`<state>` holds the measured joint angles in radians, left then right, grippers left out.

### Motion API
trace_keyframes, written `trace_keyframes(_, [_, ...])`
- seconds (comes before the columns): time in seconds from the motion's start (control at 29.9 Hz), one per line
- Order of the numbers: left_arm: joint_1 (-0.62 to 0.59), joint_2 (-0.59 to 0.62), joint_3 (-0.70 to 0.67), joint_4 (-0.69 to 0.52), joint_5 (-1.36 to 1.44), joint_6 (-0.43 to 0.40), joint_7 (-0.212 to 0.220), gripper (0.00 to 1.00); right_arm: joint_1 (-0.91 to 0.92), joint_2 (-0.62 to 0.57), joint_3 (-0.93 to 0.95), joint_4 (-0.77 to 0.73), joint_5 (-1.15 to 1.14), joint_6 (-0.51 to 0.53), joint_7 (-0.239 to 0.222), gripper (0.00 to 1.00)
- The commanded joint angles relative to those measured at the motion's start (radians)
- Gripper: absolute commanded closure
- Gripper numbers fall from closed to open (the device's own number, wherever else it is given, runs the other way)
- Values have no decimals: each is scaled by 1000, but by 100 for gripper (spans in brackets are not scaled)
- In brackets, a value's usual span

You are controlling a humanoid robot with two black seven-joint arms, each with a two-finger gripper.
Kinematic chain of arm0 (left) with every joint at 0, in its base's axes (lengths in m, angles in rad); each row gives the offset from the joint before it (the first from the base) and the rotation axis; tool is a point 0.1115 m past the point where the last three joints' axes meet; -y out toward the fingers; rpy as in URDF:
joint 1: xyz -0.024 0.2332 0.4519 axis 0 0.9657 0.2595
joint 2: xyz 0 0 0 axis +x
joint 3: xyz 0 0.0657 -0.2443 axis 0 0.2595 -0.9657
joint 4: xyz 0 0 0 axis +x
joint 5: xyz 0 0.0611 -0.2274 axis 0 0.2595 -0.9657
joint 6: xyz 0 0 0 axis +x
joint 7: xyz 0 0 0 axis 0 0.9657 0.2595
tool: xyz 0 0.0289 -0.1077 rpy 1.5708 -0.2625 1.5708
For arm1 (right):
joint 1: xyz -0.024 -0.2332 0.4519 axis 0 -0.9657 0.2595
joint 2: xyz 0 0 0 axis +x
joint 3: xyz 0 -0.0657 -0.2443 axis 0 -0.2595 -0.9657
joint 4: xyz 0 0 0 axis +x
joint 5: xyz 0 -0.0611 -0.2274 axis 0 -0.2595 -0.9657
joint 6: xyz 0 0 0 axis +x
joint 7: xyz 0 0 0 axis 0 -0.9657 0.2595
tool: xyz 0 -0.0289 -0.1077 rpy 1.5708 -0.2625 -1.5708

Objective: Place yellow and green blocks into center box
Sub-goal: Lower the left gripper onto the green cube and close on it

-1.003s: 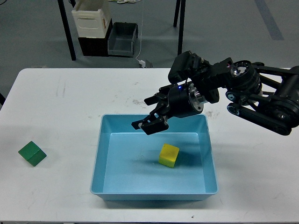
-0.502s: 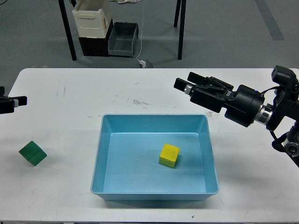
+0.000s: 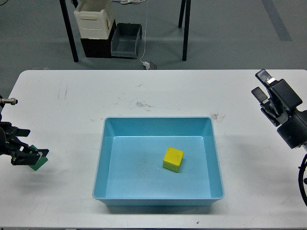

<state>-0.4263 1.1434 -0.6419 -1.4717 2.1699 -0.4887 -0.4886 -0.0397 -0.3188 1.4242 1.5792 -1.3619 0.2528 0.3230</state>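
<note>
The yellow block (image 3: 173, 159) lies inside the light blue box (image 3: 109, 143) at the table's centre, right of the box's middle. The green block (image 3: 40, 164) sits on the table at the far left, partly covered by my left gripper (image 3: 28, 156). That gripper is down at the block, dark and seen at an angle, so I cannot tell whether its fingers are closed on it. My right gripper (image 3: 262, 85) is at the far right of the table, well clear of the box, with its two fingers apart and nothing between them.
The white table (image 3: 153, 96) has scuff marks behind the box. Beyond its far edge, on the floor, stand a cream bin (image 3: 94, 19), a grey bin (image 3: 126, 40) and black table legs (image 3: 186, 28).
My right arm has swung back from over the box to the far right edge. My left gripper has come in from the left edge and dropped onto the green block.
</note>
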Motion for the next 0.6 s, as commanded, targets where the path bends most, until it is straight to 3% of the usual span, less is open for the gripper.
trace_keyframes(0.0, [-28,-16,62,27,12,0,0,0,-31,0,4,-1,3,-12,5,1])
trace_keyframes(0.2, [-51,-80,93,126,12,0,0,0,-49,0,4,-1,3,-38,7,1])
trace_keyframes(0.57, [-54,-132,114,206,12,0,0,0,-71,1,4,1,3,-46,8,1])
